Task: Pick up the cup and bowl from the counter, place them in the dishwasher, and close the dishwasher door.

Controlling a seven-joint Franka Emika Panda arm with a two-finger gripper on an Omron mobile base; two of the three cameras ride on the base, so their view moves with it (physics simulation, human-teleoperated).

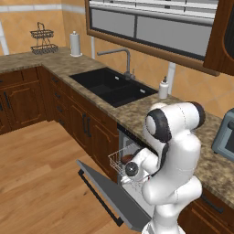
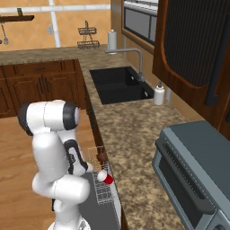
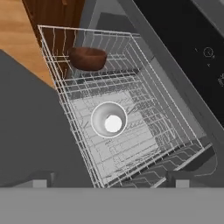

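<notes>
arm hides most of rack (image 1: pixel 119 160) | toaster oven (image 2: pixel 193 175) cut by edge

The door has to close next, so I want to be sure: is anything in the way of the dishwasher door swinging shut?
Yes: the white wire rack, holding the cup and bowl, is pulled out over the lowered dishwasher door, and the open hand hangs above it.

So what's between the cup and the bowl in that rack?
Nothing but bare white wire rack, seen from the hand view: cup and bowl sit apart.
</notes>
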